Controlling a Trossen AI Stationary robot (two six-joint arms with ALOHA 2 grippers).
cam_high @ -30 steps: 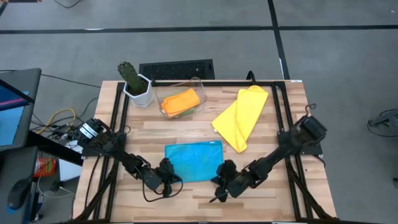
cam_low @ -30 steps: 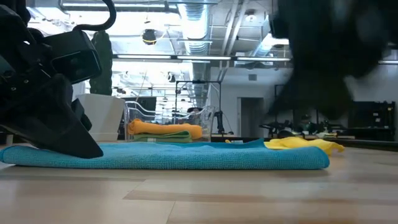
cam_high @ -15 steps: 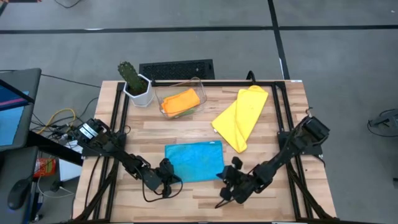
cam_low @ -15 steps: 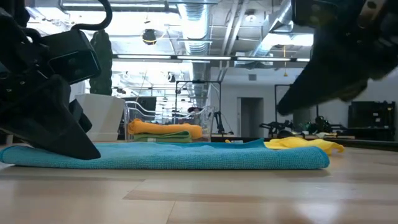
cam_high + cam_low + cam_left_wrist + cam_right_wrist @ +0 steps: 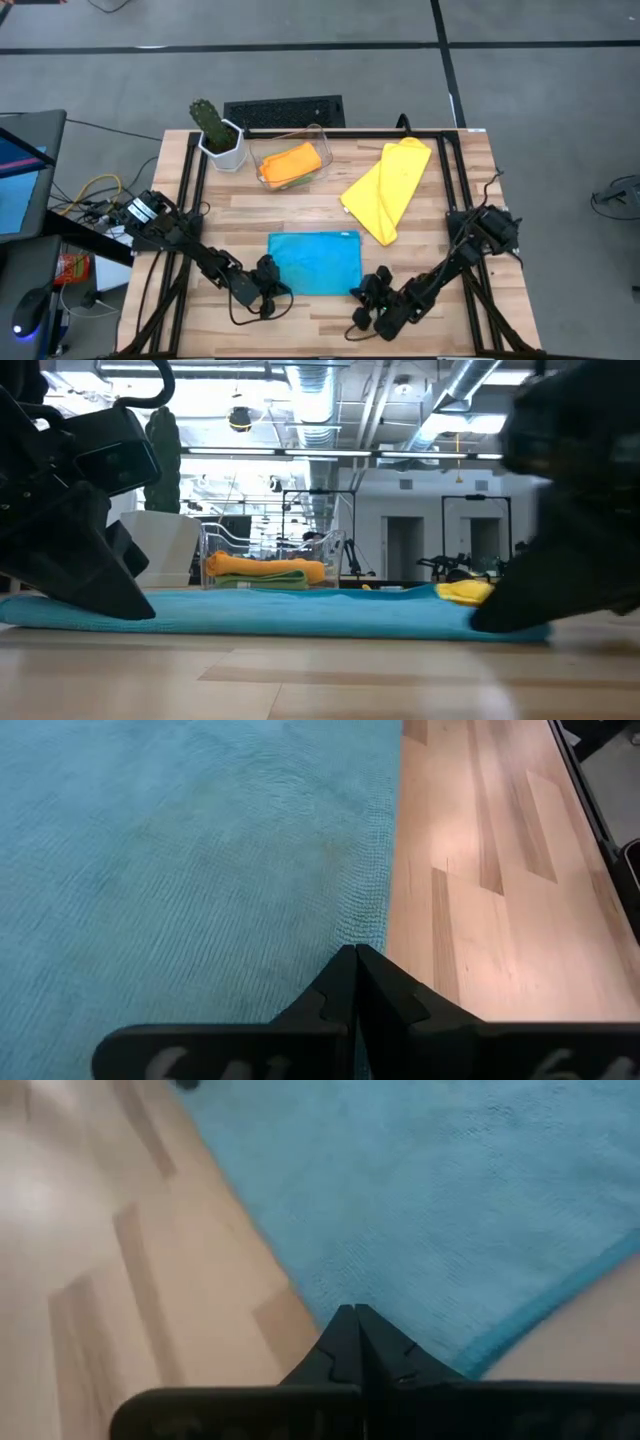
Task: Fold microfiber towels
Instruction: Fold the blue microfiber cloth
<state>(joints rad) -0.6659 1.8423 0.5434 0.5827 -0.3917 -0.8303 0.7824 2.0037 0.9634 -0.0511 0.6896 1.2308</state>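
Observation:
The light blue towel [image 5: 315, 260] lies flat on the wooden table, near its front edge. My left gripper [image 5: 277, 285] is shut, with its tips at the towel's near left corner. My right gripper [image 5: 358, 293] is shut too, its tips at the near right corner. A yellow towel [image 5: 388, 188] lies loosely folded at the far right. An orange towel [image 5: 290, 160] sits on a green one inside the clear bin [image 5: 322, 140]. My left gripper rests its shut fingertips [image 5: 355, 960] on the blue towel's front edge [image 5: 368, 920], close to the near left corner. The fingers slant down from the table's left. The towel lies flat under them; whether cloth is pinched, I cannot tell. My right gripper sets its shut fingertips [image 5: 353, 1320] on the blue towel just inside its near right corner [image 5: 400, 1295]. The fingers slant down from the table's right. The corner lies flat on the wood.
A cactus in a white pot [image 5: 217, 135] stands at the far left corner beside the bin. Bare wood shows between the blue towel and the bin, and in a narrow strip along the front edge [image 5: 320, 315].
My right gripper, shut throughout, has come down and toward the table's right edge onto the blue towel's near right corner. The left gripper has kept still.

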